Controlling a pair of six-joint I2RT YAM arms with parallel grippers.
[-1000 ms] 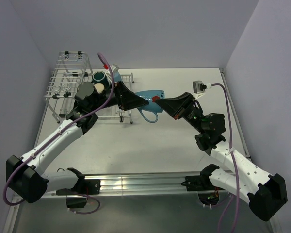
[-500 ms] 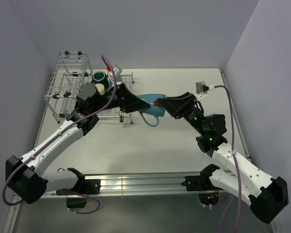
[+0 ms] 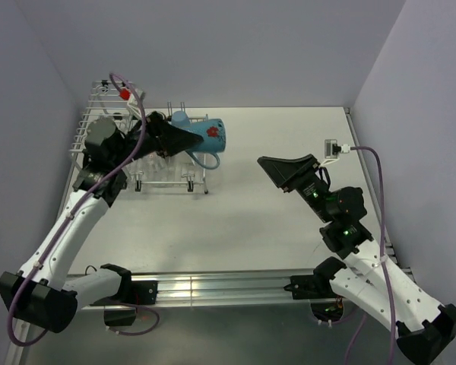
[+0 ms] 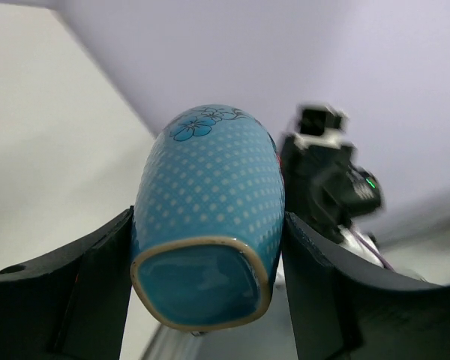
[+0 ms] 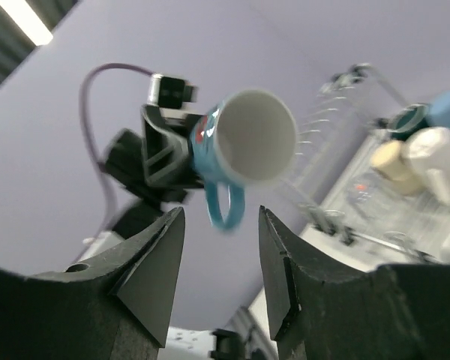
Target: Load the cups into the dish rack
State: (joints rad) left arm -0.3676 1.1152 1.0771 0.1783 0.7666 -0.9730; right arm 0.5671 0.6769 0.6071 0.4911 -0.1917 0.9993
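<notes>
Blue mug (image 3: 207, 134) pinched in left jaws, near dish rack (image 3: 97, 122), right jaws spread, empty

My left gripper (image 3: 191, 138) holds the mug (image 3: 211, 134) on its side above the right end of the dish rack (image 3: 99, 133), at the table's (image 3: 251, 220) far left; my right gripper (image 3: 267, 164) hangs well apart, to the right
</notes>
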